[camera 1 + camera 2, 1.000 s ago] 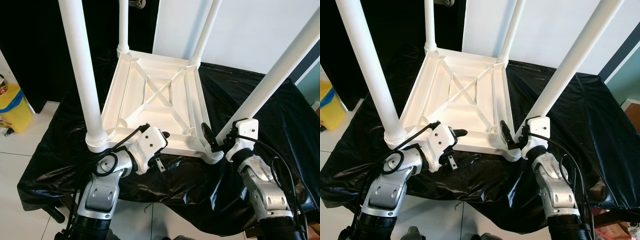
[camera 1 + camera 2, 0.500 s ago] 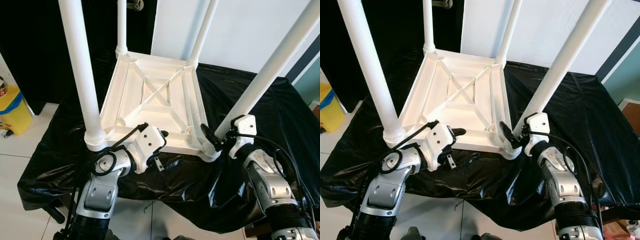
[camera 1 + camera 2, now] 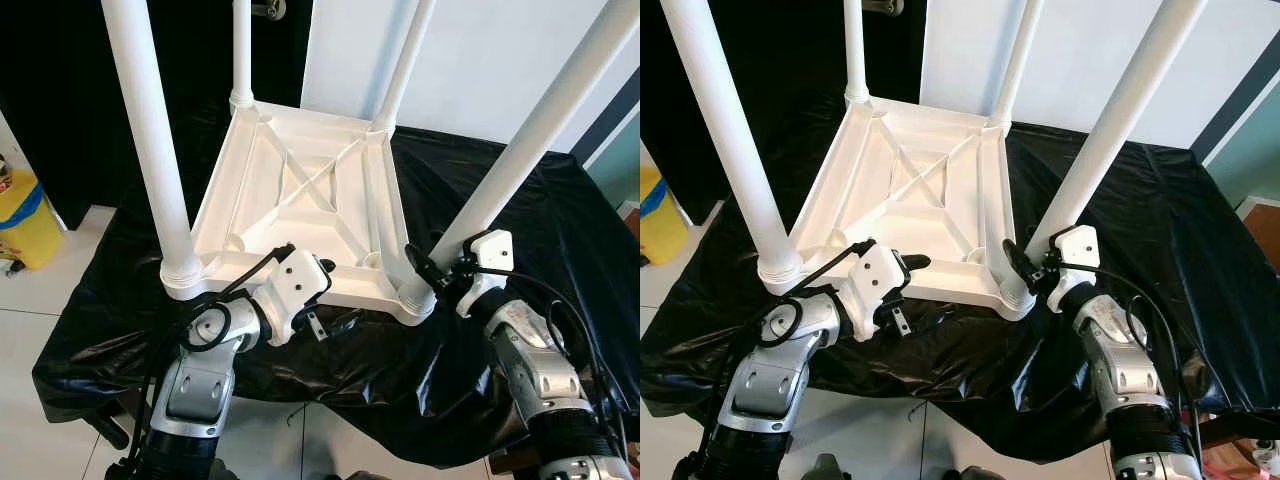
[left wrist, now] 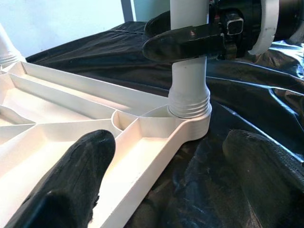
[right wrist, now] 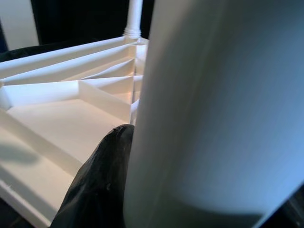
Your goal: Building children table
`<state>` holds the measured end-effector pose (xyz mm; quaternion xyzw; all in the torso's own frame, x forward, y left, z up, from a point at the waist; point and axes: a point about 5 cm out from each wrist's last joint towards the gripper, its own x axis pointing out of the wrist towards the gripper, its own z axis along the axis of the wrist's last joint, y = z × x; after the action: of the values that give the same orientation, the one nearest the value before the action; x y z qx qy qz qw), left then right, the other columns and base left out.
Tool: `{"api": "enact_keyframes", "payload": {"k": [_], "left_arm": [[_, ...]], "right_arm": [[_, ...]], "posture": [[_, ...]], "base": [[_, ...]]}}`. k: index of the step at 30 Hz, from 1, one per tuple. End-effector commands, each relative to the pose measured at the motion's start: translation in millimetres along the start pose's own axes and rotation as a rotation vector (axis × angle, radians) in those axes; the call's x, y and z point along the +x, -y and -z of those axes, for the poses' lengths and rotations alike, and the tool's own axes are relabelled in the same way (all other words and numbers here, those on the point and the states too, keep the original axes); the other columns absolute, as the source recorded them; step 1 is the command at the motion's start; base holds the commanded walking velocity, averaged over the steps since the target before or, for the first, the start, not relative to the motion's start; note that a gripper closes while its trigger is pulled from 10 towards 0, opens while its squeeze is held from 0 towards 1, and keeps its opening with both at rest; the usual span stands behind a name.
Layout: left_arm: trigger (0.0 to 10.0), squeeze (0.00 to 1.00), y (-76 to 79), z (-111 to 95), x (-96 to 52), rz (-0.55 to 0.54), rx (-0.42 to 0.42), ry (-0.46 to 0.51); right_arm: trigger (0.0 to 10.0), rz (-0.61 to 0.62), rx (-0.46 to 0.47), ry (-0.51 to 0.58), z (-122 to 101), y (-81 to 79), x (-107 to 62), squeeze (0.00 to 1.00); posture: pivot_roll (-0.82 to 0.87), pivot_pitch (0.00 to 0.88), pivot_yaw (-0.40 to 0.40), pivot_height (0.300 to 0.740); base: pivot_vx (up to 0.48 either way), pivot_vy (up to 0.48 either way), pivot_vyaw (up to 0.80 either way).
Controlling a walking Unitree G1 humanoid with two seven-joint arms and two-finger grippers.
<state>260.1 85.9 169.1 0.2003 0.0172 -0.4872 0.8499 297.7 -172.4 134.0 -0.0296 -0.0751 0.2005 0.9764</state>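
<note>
Place: probably a home room | signs: white tiled floor, pale wall, black-draped worktable

White wall, pale tiled floor, yellow bin.

table: upturned, shifted and turned slightly toward the robot's left on the black-covered worktop | near-right leg: now less tilted | right claw: still around that leg's base

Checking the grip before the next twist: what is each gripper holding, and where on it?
The right gripper clasps the near-right table leg just above its socket. The left gripper straddles the tabletop's near edge, open.
</note>
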Motion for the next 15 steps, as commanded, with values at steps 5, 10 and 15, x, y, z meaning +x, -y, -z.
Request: {"api": "enact_keyframes", "payload": {"k": [5,10,15], "left_arm": [[10.0,0.00,-2.9,-1,2.1,-0.131,-0.015,0.005],[10.0,0.00,-2.6,-1,2.1,-0.133,-0.016,0.006],[10.0,0.00,-2.3,-2,2.6,-0.134,-0.016,0.007]], "right_arm": [[10.0,0.072,-0.004,-0.047,8,-8.0,-4.6,0.00],[10.0,0.135,0.008,-0.050,8,-15.2,-4.8,0.00],[10.0,0.232,0.026,-0.047,6,-20.6,-3.1,0.00]], "posture": [[0.17,0.052,-0.186,0.740],[0.17,0.051,-0.188,0.740],[0.17,0.050,-0.194,0.740]], "base": [[0.000,0.000,0.00],[0.000,0.000,0.00],[0.000,0.000,0.00]]}}
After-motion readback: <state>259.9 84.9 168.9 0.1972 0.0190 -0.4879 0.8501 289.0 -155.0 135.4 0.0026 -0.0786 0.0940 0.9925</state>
